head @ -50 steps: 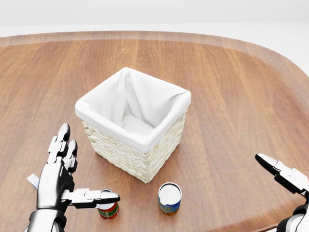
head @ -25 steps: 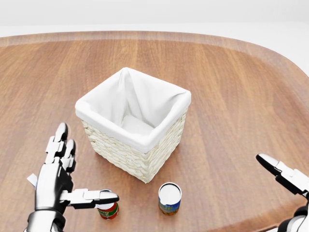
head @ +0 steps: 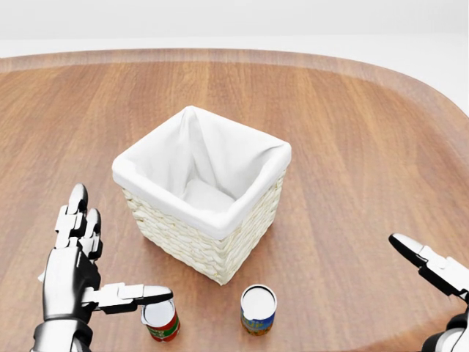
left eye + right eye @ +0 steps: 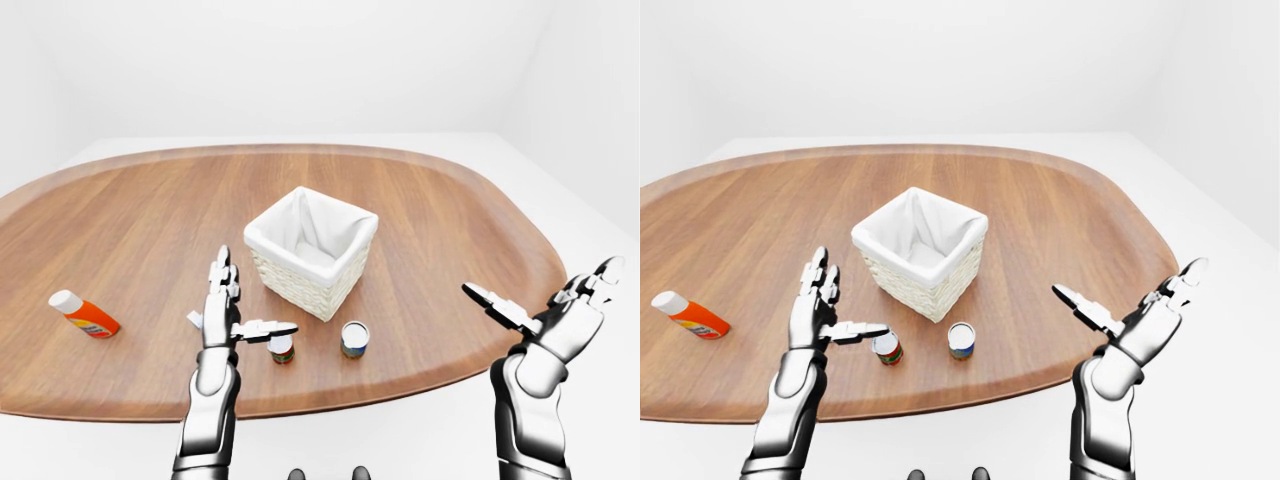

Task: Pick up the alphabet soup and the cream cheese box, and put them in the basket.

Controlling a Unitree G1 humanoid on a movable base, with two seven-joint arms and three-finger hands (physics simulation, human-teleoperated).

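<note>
Fingers (image 3: 76, 213) of the left hand (image 3: 69, 275) are spreading wide, thumb hovering beside the red-labelled can; right hand (image 4: 560, 320) is splaying empty. Two cans, one basket (image 3: 201, 242), one orange bottle (image 4: 84, 313) are standing on the table (image 4: 450, 215).

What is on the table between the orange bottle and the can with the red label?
The robot's open left hand hangs over that stretch. Between the orange bottle and the red-labelled can, a small white box lies on the wooden table in the left-eye view.
</note>
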